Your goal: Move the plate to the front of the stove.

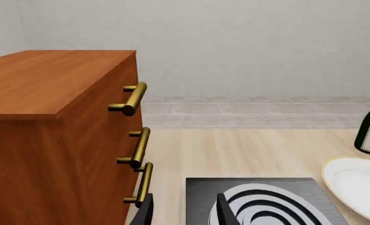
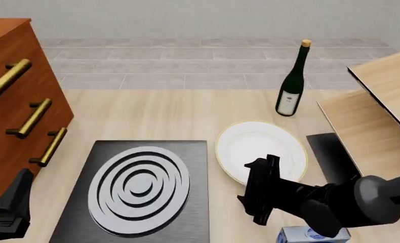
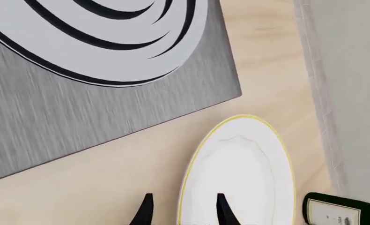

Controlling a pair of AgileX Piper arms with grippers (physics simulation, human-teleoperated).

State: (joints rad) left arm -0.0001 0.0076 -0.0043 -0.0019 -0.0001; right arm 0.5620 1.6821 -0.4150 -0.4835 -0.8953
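While the wooden drawer cabinet (image 2: pixel 14 96) stands left of the stove (image 2: pixel 143 187), the plate (image 2: pixel 261 149) lies flat on the desk (image 2: pixel 159 114) just beside the stove's right edge, apart from it. The right end effector (image 3: pixel 181 211) is far nearer: its spread fingers straddle the plate's near rim, not yet clenched. The left end effector (image 1: pixel 185 213), also spread and holding nothing, hovers at the stove's left side. I count one cabinet with three brass handles, one stove, one plate, one wine bottle (image 2: pixel 291 83) behind the plate.
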